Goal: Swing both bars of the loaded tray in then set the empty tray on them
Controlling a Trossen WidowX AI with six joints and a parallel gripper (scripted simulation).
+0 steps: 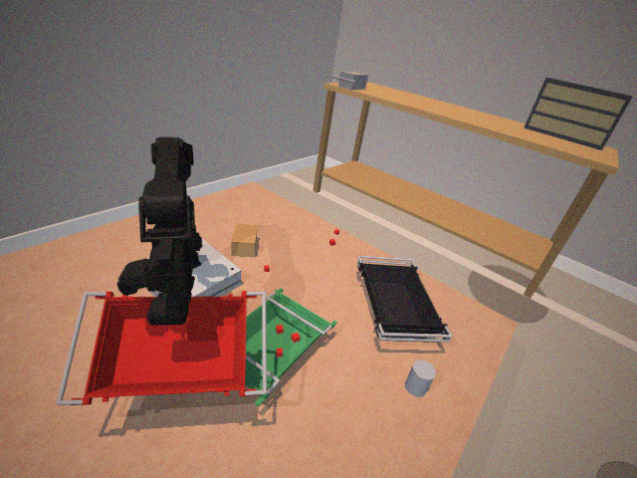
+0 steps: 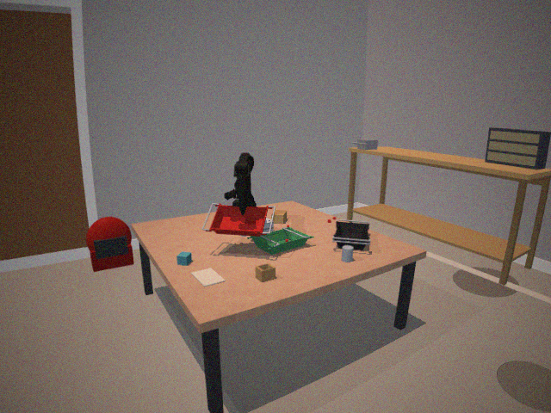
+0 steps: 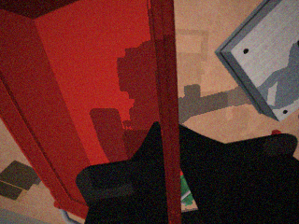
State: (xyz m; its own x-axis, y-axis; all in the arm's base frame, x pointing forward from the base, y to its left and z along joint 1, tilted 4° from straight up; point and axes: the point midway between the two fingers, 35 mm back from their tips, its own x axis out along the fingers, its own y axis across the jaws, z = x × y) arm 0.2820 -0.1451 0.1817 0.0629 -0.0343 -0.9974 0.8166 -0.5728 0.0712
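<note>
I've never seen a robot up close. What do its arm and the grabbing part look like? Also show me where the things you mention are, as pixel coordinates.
The arm [image 1: 169,205] [image 2: 243,181] is black all over, with chunky rounded joints. The gripper [image 1: 167,311] [image 3: 162,125] is black too, its broad fingers narrowing towards the tips. I can't make out cables or lettering.

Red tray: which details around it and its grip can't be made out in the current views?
- Red tray: wrist view crops its far end.
- Gripper fingertips: top view, behind the gripper's body.
- Green tray, one corner: top view, under the red tray.
</note>
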